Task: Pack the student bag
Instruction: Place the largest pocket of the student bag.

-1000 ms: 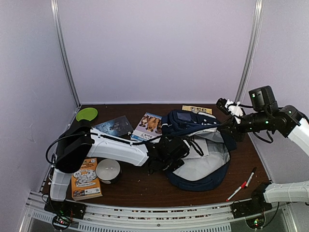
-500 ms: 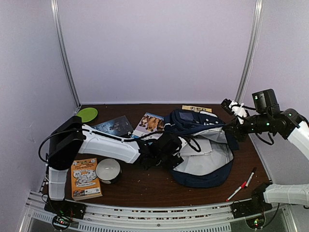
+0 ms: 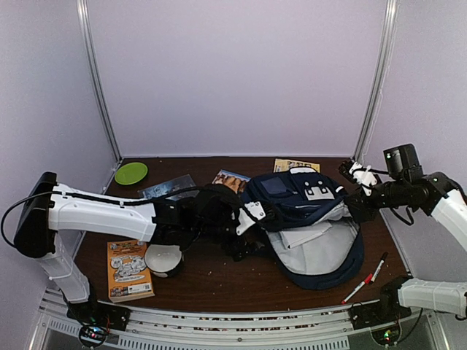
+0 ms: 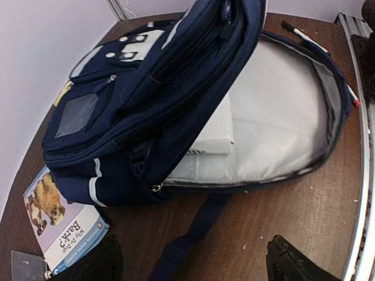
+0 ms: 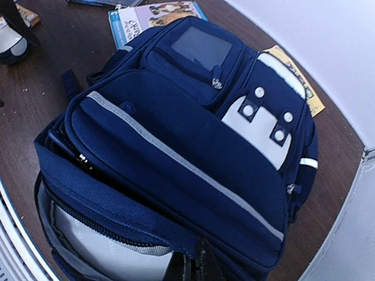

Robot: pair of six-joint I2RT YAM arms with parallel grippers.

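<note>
Bag [image 3: 310, 219]: lies on the table [image 3: 219, 284], right of centre, between the two arms. Front pocket with the white studded patch [image 5: 258, 120] faces up and toward the back wall. Main compartment unzipped, its mouth facing the near edge, with pale grey lining [image 4: 281, 123] exposed. A flat white item [image 4: 214, 132] sits inside, against the raised front half. One strap [image 4: 187, 243] trails over the table from the bag's left side.

Right gripper [image 5: 193, 263]: jaws closed on the rim of the raised front half at the bag's right end, holding that half up off the lining.

Left gripper [image 4: 190, 266]: jaws wide apart and holding nothing. Both fingers [image 4: 88, 263] show at the bottom corners of the left wrist view, well above the table just left of the bag. They point at the opening and are clear of the fabric.

Loose on the table:
- Dog book [image 4: 58, 225], touching the bag's back left corner.
- Green plate [image 3: 130, 173], back left.
- Orange booklet [image 3: 130, 270] and white bowl [image 3: 163, 259], side by side at front left.
- Yellow card [image 3: 295, 165], behind the bag.
- Two pens [image 3: 367, 278], front right, apart from the bag.
</note>
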